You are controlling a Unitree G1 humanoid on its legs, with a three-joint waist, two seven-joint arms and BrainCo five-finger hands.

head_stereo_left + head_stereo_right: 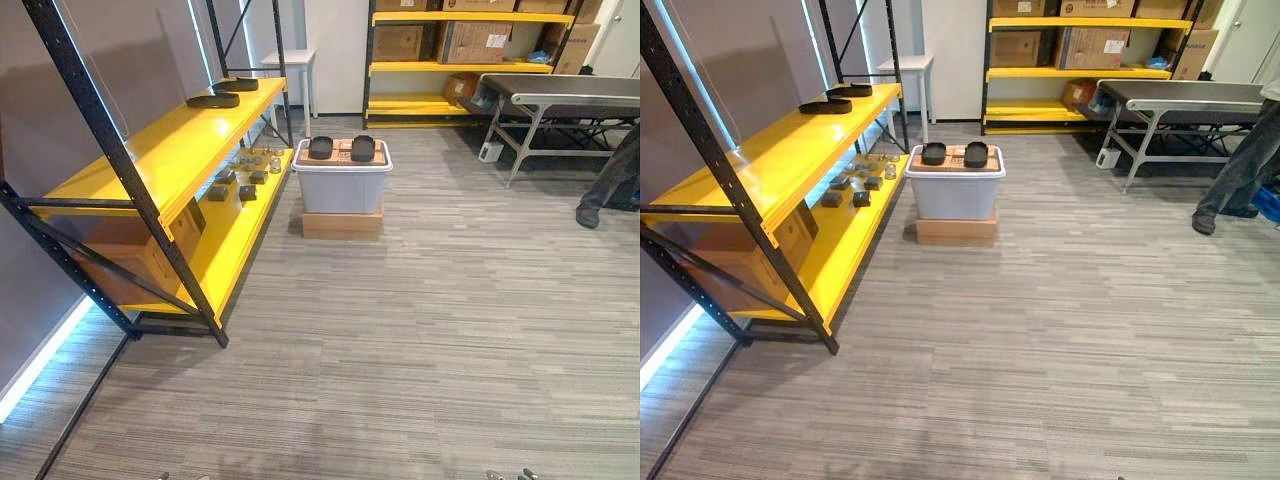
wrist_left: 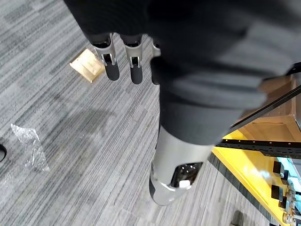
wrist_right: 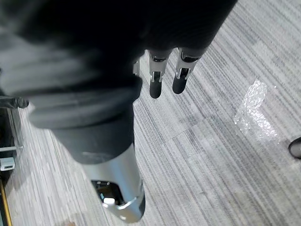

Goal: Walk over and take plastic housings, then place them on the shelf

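Left hand (image 2: 112,66) and right hand (image 3: 155,82) are hanging open, holding nothing. Two black plastic housings (image 1: 321,148) are sitting atop the grey bin (image 1: 340,190), near the yellow shelf (image 1: 170,150). They are probably light, stiff and smooth, so I am judging a grip across the rim safest.

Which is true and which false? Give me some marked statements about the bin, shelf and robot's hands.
Two black plastic housings lie on the lid of the grey plastic bin. True.
The bin stands directly on the carpet. False: it sits on a flat brown box.
The top board of the yellow shelf is bare. False: two more black housings lie at its far end.
Both hands carry housings. False: the left hand and right hand hang empty, fingers straight.
A person's legs show at the right. True.
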